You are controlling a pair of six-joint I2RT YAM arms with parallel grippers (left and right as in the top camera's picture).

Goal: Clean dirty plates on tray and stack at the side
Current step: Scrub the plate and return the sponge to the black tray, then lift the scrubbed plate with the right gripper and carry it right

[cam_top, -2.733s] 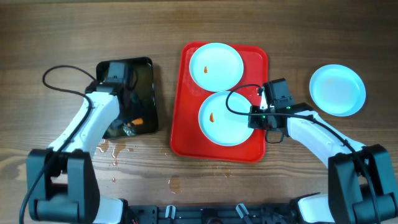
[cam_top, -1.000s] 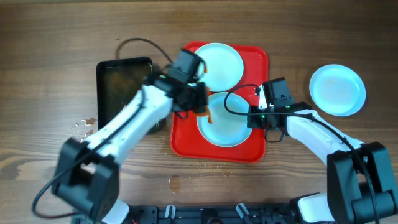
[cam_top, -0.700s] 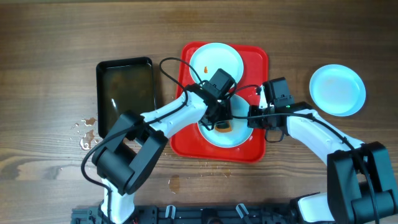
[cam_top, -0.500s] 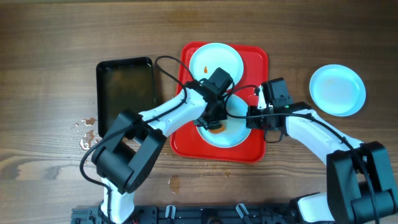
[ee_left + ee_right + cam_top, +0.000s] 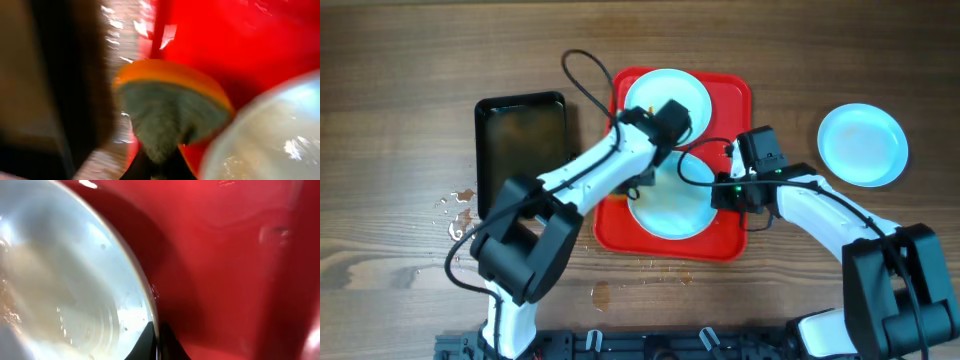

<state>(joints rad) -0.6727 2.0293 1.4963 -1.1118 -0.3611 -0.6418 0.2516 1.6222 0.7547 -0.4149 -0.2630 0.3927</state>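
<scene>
My left claw, clamped on the sponge, has slid off the near plate; smear gone, so my rim-pinching right claw can stack it

There were three round pale plates: a far plate and a near plate lying on the one tray, and a third plate alone on the table. There were two trays, one red tray and one smaller black tray, and a single sponge with an orange layer and a grey-green layer. Two robot arms were counted, a left arm and a right arm, while the water drops on the table were too small to count.
</scene>
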